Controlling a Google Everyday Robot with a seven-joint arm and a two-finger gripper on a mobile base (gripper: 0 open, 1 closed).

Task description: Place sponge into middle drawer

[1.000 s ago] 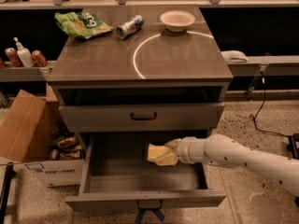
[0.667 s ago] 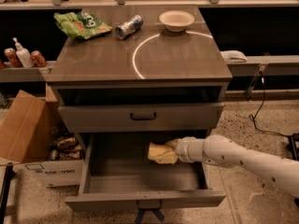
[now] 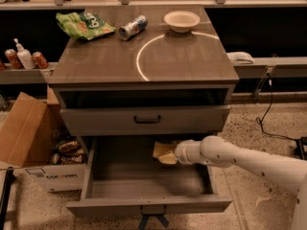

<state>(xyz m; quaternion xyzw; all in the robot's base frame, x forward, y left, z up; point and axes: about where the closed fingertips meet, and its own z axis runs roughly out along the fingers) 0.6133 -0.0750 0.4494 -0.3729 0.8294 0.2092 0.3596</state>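
Gripper (image 3: 169, 153) at the end of the white robot arm (image 3: 240, 159) is reaching in from the right and releasing the pale yellow foam sponge (image 3: 161, 150) at its tip. It is letting go of the sponge inside the opening of the wide grey middle drawer (image 3: 144, 206), toward the back right of the drawer, just under the upper grey drawer front (image 3: 192, 119) with its black bar handle (image 3: 147, 120). Whether the sponge is touching the drawer floor cannot be told. The middle drawer is standing pulled out, its plain grey inside showing.

Above, the brown cabinet surface (image 3: 182, 61) is carrying a cream round bowl (image 3: 182, 20) at the back, a silver drink can (image 3: 133, 27) lying on its side just left of the bowl, and a crumpled green snack bag (image 3: 84, 24) at the back left corner.

Left of the cabinet, an open brown cardboard box (image 3: 24, 128) is sitting on the floor. On the right, a black cable (image 3: 268, 104) is trailing down to the speckled floor.
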